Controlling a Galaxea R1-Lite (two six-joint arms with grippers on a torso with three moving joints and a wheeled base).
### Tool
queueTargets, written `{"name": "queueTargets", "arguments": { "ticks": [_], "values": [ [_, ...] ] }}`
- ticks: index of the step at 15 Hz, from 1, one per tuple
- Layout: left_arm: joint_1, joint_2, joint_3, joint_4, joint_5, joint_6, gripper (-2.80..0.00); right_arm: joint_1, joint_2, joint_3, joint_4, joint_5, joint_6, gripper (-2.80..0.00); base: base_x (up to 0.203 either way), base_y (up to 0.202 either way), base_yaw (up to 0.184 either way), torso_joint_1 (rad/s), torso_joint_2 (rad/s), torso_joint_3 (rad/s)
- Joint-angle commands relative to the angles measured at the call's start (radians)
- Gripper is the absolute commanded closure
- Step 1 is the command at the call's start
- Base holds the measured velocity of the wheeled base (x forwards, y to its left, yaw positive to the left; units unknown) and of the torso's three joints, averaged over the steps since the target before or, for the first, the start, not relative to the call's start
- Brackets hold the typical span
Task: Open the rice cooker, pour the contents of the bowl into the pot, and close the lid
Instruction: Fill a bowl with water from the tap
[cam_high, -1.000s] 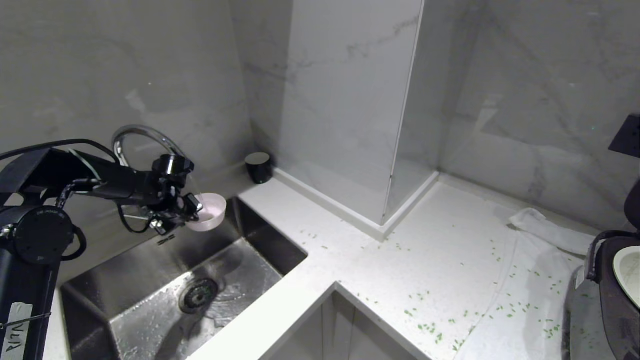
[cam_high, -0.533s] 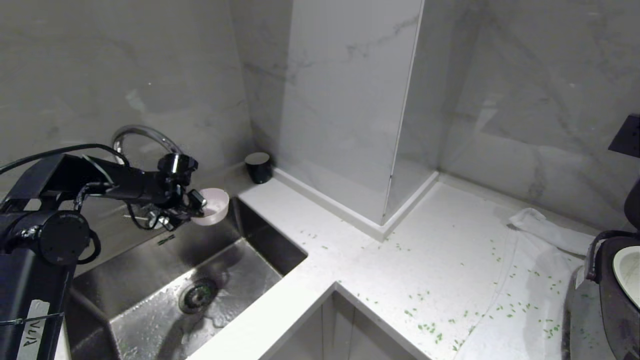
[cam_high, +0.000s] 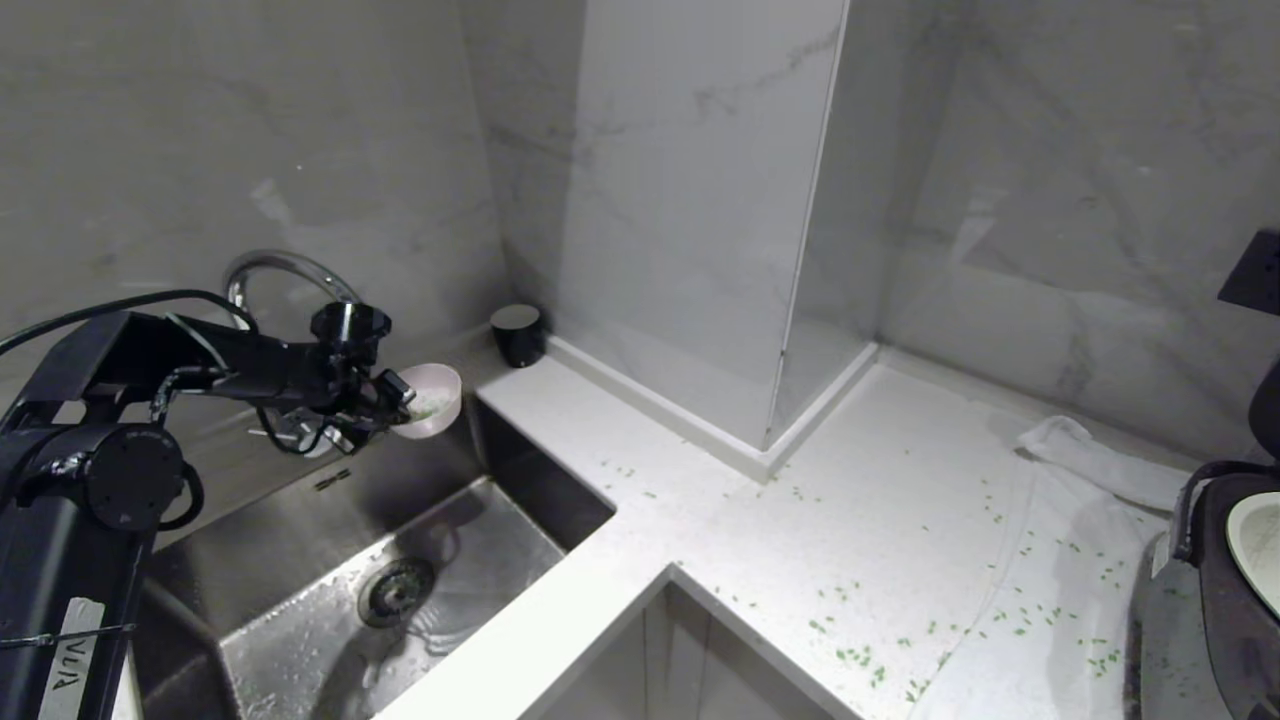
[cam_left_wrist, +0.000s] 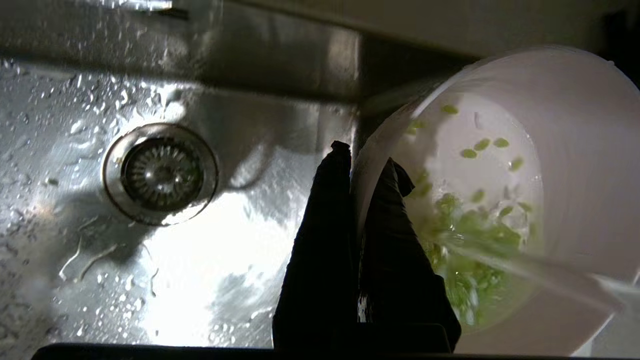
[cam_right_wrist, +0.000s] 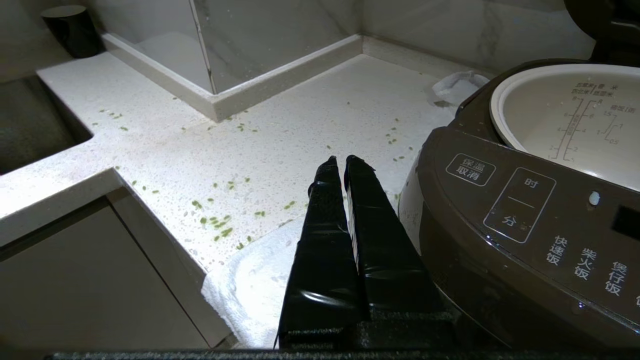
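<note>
left gripper (cam_left_wrist: 361, 165) pinches the bowl (cam_high: 432, 398) rim above the sink (cam_high: 300, 520), beside the faucet (cam_high: 285, 270).

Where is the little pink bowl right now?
The bowl is on the left of the head view, pinched by its rim in the left gripper and held above the back of the sink, just under the curved faucet.
</note>
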Motion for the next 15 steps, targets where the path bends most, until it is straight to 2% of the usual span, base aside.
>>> {"name": "queueTargets", "arguments": {
  "ticks": [1, 7, 13, 15],
  "values": [
    [0.001, -0.002, 0.002, -0.012, 0.004, -0.004, 0.00, 0.000, -0.001, 0.002, 0.000, 0.001, 0.000, 0.00, 0.000, 0.000, 0.000, 0.000, 0.00, 0.000],
    [0.016, -0.005, 0.017, -0.006, 0.018, 0.012, 0.00, 0.000, 0.000, 0.002, 0.000, 0.001, 0.000, 0.00, 0.000, 0.000, 0.000, 0.000, 0.00, 0.000],
    [0.013, -0.024, 0.064, -0.004, 0.108, 0.106, 0.00, 0.000, 0.000, 0.003, 0.000, 0.001, 0.000, 0.00, 0.000, 0.000, 0.000, 0.000, 0.00, 0.000],
    [-0.010, -0.019, 0.067, -0.004, 0.133, 0.103, 0.00, 0.000, -0.001, 0.002, 0.000, 0.001, 0.000, 0.00, 0.000, 0.000, 0.000, 0.000, 0.00, 0.000]
  ]
}}
